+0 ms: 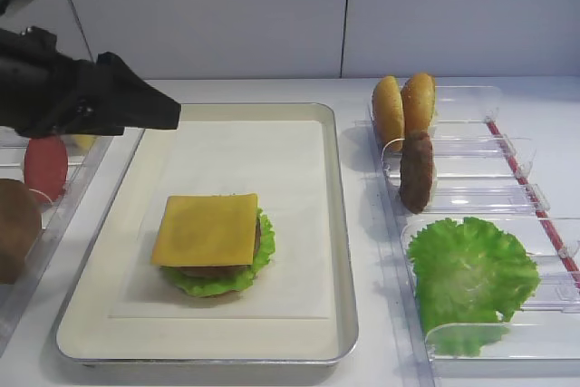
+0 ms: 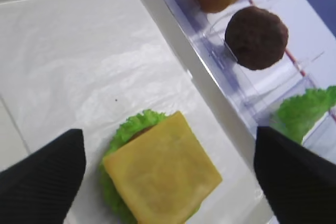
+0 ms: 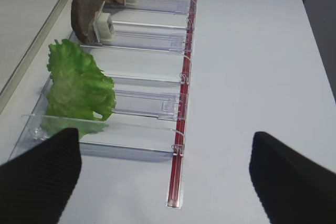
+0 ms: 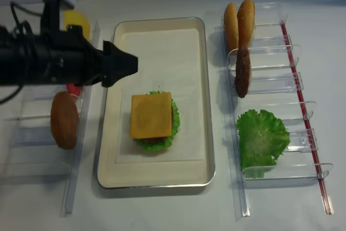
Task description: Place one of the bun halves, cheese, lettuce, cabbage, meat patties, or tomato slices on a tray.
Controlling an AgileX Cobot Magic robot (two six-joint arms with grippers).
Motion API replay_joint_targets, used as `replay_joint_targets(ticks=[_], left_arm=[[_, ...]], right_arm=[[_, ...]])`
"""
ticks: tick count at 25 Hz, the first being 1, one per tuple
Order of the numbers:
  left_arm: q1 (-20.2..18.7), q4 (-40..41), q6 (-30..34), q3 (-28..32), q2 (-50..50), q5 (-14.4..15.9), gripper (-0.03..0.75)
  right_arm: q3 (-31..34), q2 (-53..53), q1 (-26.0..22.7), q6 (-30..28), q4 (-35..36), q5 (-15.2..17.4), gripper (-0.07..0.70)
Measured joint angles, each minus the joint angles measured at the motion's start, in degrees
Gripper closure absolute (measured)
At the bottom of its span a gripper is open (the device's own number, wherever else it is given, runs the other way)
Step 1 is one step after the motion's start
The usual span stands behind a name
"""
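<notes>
The orange-yellow cheese lies flat on top of a stack on the tray. Under it a patty edge and frilly lettuce show. My left gripper hangs above the tray's left side, apart from the cheese, open and holding nothing. My right gripper is open and empty above the table, near the front end of the clear bins. It does not show in the high views.
Clear bins on the right hold two bun halves, a meat patty and a lettuce leaf. Left bins hold a red tomato slice and a brown round piece.
</notes>
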Motion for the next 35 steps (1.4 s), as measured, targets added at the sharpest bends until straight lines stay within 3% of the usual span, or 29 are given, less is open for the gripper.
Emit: replay_joint_targets(ticks=[5,9,13,16,20,25,35], left_arm=[[0.0,22.2,-12.9,-8.5,0.0,8.0,0.092],[0.0,39.1,-25.1,-13.7,0.0,12.1,0.101],[0.0,50.2,-35.5,-17.8,0.0,14.6,0.107],[0.0,54.9,-40.9,-18.8,-0.7,15.0,0.107],[0.0,58.4,-43.3,-18.8,-5.2,15.6,0.11],[0.0,60.3,-44.7,-18.8,-15.4,18.8,0.11],[0.0,63.0,-48.3,-18.6,-37.2,22.3,0.127]], right_arm=[[0.0,0.0,0.0,0.0,0.0,0.0,-0.016],[0.0,0.0,0.0,0.0,0.0,0.0,-0.016],[0.0,0.0,0.0,0.0,0.0,0.0,-0.016],[0.0,0.0,0.0,0.0,0.0,0.0,-0.016],[0.0,0.0,0.0,0.0,0.0,0.0,-0.016],[0.0,0.0,0.0,0.0,0.0,0.0,-0.016],[0.0,0.0,0.0,0.0,0.0,0.0,-0.016]])
